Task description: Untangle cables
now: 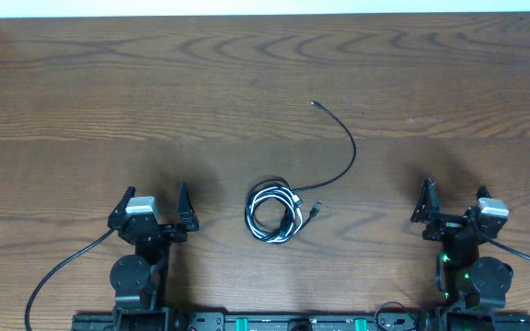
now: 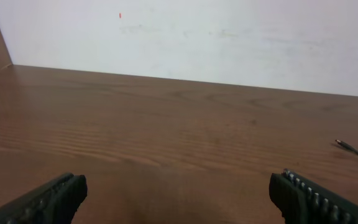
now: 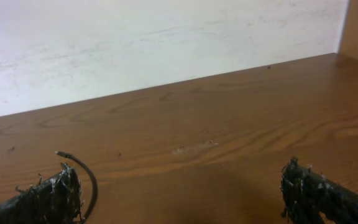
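Black-and-white cables [image 1: 274, 211] coiled on the worktop [image 1: 109, 92] near its front edge, one black tail arcing toward the far edge, left gripper [image 1: 155, 206] fingers spread wide, right gripper [image 1: 455, 202] likewise, both empty, flanking the coil, well apart

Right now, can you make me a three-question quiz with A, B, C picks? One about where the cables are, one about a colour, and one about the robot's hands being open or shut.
1. Where does the coiled bundle of thin black and white cables lie on the brown wooden table?
A. between the two arms
B. at the far left corner
C. against the far wall

2. What colour is the long loose cord tail curving away from the bundle?
A. white
B. black
C. red

3. How do the left gripper and right gripper stand?
A. both open, empty
B. both shut
C. one holding a cable

1 A: it sits mid-table between them.
2 B: it is dark all along.
3 A: their fingers are wide apart with nothing between.
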Robot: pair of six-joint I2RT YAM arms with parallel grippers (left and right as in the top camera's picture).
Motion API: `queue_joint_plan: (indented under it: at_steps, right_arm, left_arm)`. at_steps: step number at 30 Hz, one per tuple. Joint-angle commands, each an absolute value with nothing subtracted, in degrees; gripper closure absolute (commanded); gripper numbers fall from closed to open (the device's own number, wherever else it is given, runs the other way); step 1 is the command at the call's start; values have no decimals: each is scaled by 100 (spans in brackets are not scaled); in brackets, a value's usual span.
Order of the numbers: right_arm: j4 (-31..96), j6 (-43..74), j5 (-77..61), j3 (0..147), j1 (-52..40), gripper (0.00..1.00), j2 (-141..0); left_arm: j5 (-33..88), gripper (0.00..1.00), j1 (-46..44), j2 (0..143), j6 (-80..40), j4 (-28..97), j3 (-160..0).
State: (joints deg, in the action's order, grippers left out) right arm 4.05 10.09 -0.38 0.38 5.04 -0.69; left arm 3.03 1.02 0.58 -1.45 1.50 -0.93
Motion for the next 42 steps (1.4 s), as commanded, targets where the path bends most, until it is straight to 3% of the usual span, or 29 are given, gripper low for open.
queue_joint_plan:
  at_steps: [1, 23, 35, 42]
  right_arm:
    - [432, 1046, 5, 32, 521, 1, -38]
    - [429, 1046, 5, 32, 521, 1, -38]
    - [432, 1046, 5, 32, 521, 1, -38]
    - [432, 1046, 5, 32, 521, 1, -38]
  left_arm:
    - [272, 0, 82, 36, -108, 395, -23]
    - [279, 0, 82, 36, -110, 377, -23]
    - [561, 0, 82, 36, -158, -1616, -82]
    - [602, 0, 82, 49, -239, -1791, -624]
